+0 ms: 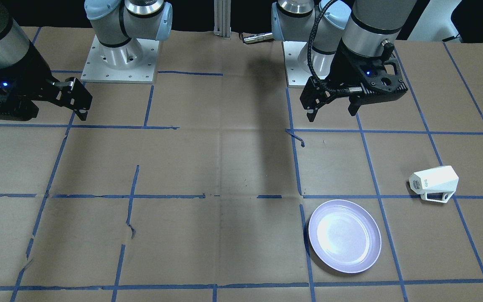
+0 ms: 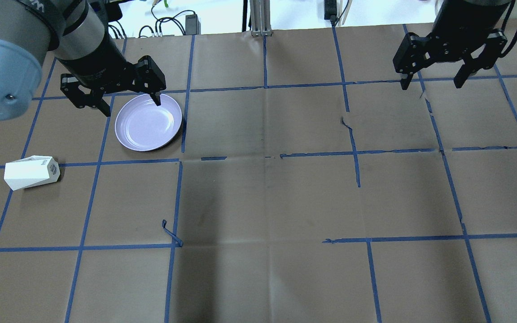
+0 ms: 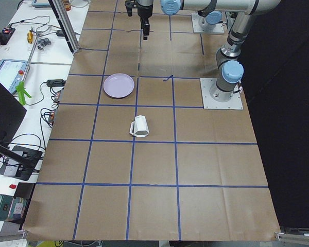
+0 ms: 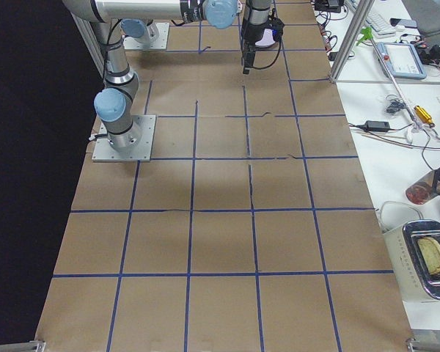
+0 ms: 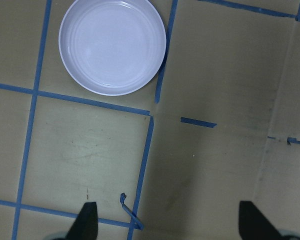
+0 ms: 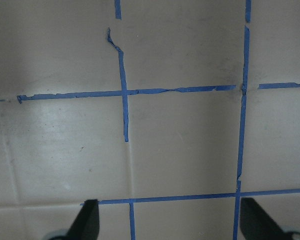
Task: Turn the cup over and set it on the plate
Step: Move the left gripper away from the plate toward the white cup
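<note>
The white faceted cup [image 1: 434,183] lies on its side on the brown table, handle towards the table's far edge; it also shows in the overhead view [image 2: 32,172] and the exterior left view [image 3: 139,126]. The lavender plate [image 1: 344,236] sits empty, about one grid cell from the cup; it shows too from overhead [image 2: 148,122] and in the left wrist view [image 5: 112,46]. My left gripper [image 2: 131,106] is open and empty, raised above the table on the robot's side of the plate [image 1: 333,113]. My right gripper [image 2: 430,84] is open and empty, far off on the other half.
Blue tape lines [image 2: 265,86] divide the paper-covered table into squares. The two arm bases [image 1: 120,58] [image 1: 308,58] stand at the robot's edge. An aluminium post [image 2: 258,18] stands at the far edge. A bench with cables and tools [image 3: 31,56] runs along that side.
</note>
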Robot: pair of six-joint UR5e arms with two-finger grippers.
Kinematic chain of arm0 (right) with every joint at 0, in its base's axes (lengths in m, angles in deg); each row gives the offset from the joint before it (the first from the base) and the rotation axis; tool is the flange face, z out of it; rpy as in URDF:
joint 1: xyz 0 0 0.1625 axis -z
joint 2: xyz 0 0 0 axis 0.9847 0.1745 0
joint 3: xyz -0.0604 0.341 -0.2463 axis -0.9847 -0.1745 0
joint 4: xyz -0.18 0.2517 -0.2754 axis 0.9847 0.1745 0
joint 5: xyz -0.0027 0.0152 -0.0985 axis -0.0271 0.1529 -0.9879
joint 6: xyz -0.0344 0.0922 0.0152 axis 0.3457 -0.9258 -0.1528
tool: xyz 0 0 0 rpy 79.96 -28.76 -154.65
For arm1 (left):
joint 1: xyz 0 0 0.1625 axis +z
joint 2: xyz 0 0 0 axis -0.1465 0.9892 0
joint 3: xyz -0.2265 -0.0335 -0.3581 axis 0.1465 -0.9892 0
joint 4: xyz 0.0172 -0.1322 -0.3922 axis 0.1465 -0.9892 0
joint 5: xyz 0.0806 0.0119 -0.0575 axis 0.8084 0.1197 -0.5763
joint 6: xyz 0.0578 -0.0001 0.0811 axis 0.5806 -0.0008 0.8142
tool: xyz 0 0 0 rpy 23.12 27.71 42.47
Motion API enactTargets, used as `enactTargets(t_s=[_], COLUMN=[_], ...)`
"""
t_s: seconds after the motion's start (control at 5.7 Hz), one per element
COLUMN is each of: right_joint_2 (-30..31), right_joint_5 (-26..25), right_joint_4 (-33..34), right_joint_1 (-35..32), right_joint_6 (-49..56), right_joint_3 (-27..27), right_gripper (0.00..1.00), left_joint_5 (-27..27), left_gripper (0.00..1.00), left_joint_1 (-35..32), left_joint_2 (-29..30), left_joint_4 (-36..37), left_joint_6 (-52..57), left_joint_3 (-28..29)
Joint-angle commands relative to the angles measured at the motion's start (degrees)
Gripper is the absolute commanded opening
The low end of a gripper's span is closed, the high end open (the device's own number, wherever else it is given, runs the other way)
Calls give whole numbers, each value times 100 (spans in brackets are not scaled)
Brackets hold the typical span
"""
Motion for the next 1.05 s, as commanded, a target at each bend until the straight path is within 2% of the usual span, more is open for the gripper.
enactTargets(t_s=[0.0,0.53,0.7,0.88], right_joint_2=[0,0,0,0], right_joint_5=[0,0,0,0], right_joint_4=[0,0,0,0], right_joint_1=[0,0,0,0], right_joint_6=[0,0,0,0], right_joint_3=[0,0,0,0], right_gripper=[100,100,100,100], left_joint_5=[15,-108,-90,-134], left_gripper=[98,100,99,100], left_joint_1=[0,8,217,985], left_joint_2=[-17,-79,-87,-70], left_joint_4=[0,-88,-70,-79], left_joint_6=[10,44,480,1189], left_joint_3=[-10,-27,-10,8])
